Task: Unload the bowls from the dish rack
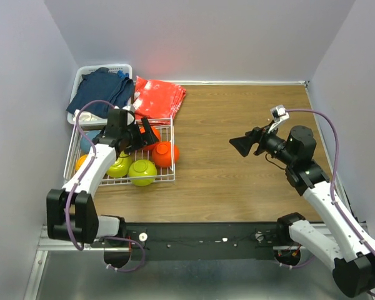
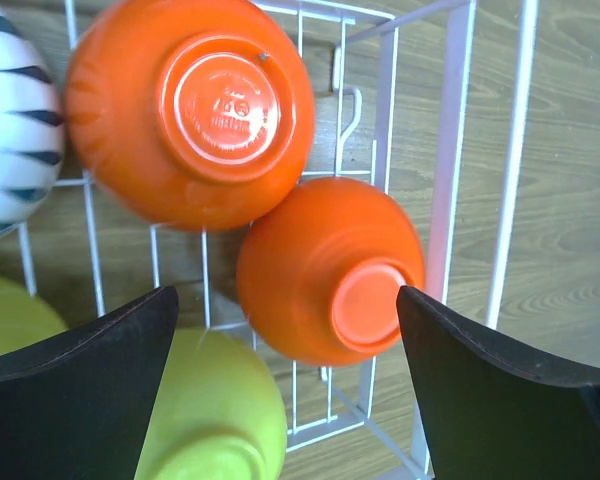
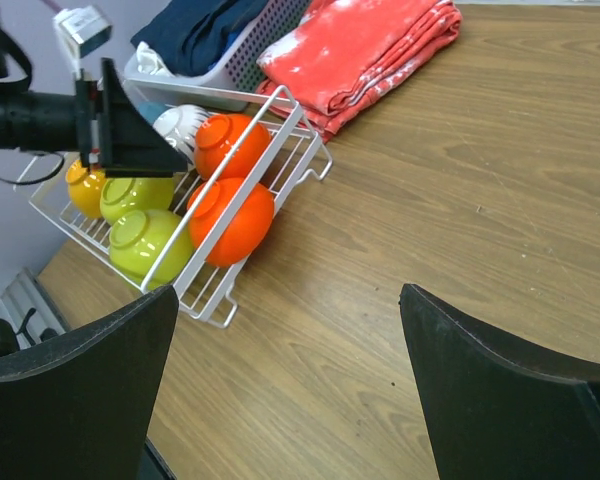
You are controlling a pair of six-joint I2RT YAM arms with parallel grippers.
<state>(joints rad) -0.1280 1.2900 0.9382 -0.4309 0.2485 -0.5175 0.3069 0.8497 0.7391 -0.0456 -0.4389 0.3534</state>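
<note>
Wooden table (image 1: 250, 187), bowls (image 1: 142, 172) in dish rack (image 2: 452, 150), left gripper (image 2: 285, 300) spread above

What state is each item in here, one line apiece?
White wire dish rack: loaded.
Glossy round red-orange bowls: upside down inside it.
Left hand: open, above those bowls.
Right hand: open, empty, above wooden table.
Folded red cloth: flat on table.
</note>
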